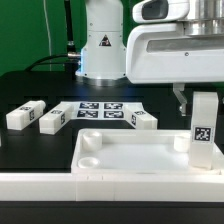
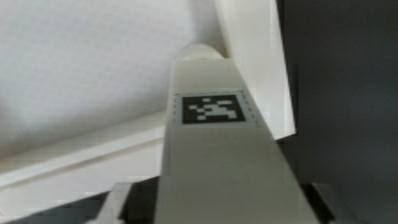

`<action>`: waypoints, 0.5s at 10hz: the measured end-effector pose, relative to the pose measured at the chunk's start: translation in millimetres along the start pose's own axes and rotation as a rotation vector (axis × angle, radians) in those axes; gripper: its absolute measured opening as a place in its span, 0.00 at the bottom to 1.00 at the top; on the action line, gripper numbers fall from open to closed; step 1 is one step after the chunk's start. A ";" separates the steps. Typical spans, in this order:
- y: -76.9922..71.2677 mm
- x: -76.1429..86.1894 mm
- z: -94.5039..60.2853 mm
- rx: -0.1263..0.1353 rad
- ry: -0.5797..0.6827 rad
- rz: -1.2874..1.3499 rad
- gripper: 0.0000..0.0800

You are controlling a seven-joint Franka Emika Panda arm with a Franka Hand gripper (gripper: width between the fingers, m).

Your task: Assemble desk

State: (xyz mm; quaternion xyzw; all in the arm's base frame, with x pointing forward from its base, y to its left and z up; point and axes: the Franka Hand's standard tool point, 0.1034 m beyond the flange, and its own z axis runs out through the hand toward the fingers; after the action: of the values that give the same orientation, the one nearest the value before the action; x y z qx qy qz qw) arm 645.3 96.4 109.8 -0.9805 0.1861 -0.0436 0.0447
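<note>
Between the gripper jaws, clamped upright: one tagged leg, foot directly below at a corner of the desk panel. Prob. best: keep it vert., centre over that corner, push straight down, no tilt. Other legs lie well away.

The exterior view sits low, barely above the black tabletop, and faces across it toward the robot base at the back. The desk panel fills its foreground, so the camera stands close. The wrist view looks down along the upright leg from very near (the tag sits mid-frame) onto the panel's rimmed corner. Both views share that leg, at the exterior view's right, and the panel beneath it.
</note>
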 end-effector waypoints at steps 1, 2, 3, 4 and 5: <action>0.1 0.1 0.0 0.002 -0.001 0.055 0.37; 0.9 0.5 0.0 0.003 -0.002 0.123 0.37; 1.3 0.6 0.0 0.003 -0.002 0.165 0.37; 1.8 0.6 0.0 0.004 -0.004 0.205 0.37; 3.6 0.1 -0.1 0.015 -0.013 0.315 0.37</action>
State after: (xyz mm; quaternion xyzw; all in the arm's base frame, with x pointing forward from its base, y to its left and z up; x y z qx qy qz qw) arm 644.1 92.9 109.5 -0.9391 0.3369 -0.0312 0.0597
